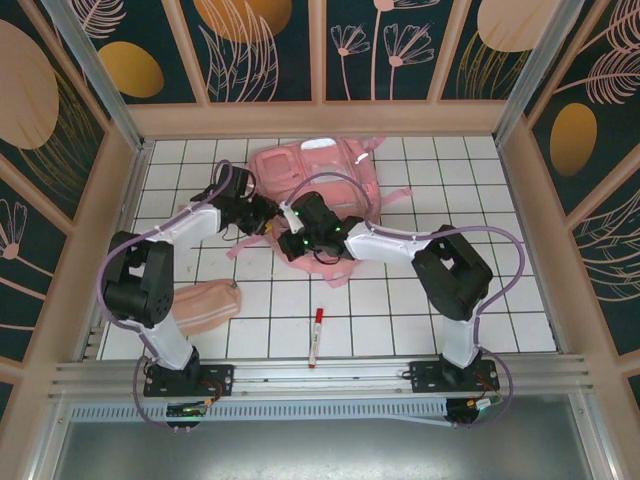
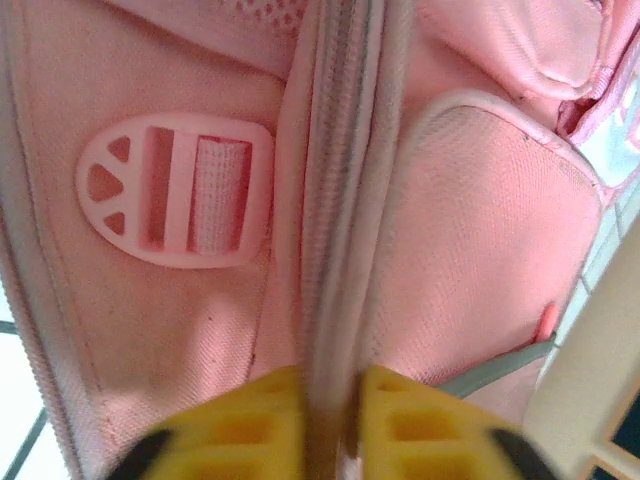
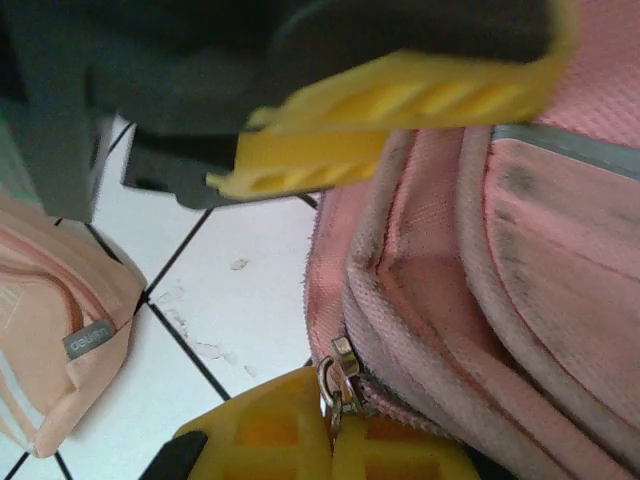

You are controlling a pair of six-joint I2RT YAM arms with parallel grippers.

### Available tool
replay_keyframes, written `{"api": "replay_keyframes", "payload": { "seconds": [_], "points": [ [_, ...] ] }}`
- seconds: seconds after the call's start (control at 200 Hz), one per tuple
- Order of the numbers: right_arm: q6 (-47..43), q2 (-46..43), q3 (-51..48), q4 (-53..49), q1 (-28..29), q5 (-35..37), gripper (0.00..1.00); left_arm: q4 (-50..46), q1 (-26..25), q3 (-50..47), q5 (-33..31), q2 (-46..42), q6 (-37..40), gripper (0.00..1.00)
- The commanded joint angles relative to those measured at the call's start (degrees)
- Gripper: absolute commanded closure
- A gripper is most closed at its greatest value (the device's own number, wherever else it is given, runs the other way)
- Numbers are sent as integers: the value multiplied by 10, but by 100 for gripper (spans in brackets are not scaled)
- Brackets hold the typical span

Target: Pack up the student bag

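Two pinches on the student bag [image 1: 315, 175]: left gripper [image 2: 330, 425] clamps its seam [image 2: 340, 200], right gripper [image 3: 330, 445] its zipper pull [image 3: 338, 378].

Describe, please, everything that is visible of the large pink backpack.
The backpack is light pink woven fabric with paler piping, a grey strip and a pink plastic strap buckle. It lies flat on the white tiled table, toward the far side, with straps trailing toward the arms. The fabric looks slightly soiled. The left fingers pinch a zipper seam. The right fingers are shut on the metal zipper pull at a corner.
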Motion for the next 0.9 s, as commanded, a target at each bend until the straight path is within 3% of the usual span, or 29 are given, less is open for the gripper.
{"api": "replay_keyframes", "payload": {
  "seconds": [0.0, 0.065, 0.205, 0.38, 0.56, 0.62, 0.725, 0.806, 0.896],
  "points": [
    [37, -55, -48, 41, 0, 42, 100, -46, 8, 64, -102, 14, 77, 100],
    [39, -81, -84, 12, -16, 68, 100, -52, 24, 75, -105, 15, 117, 100],
    [26, -133, -153, -60, -75, 92, 100, -42, 68, 78, -31, 33, 180, 100],
    [-27, -177, -195, -125, -135, 155, 100, -117, 74, 154, -56, 75, 334, 100],
    [-85, -187, -194, -124, -128, 146, 100, -116, 86, 229, -59, 122, 380, 100],
    [-109, -187, -181, -109, -97, 127, 100, -133, 87, 284, -73, 154, 381, 81],
    [-107, -158, -127, -85, -43, 93, 100, -225, 87, 406, -85, 213, 364, 62],
    [-81, -119, -75, -57, -17, 62, 100, -280, 87, 431, -84, 216, 348, 55],
    [-58, -66, -18, -31, 0, 37, 100, -300, 87, 370, -96, 167, 325, 50]
  ]
}}
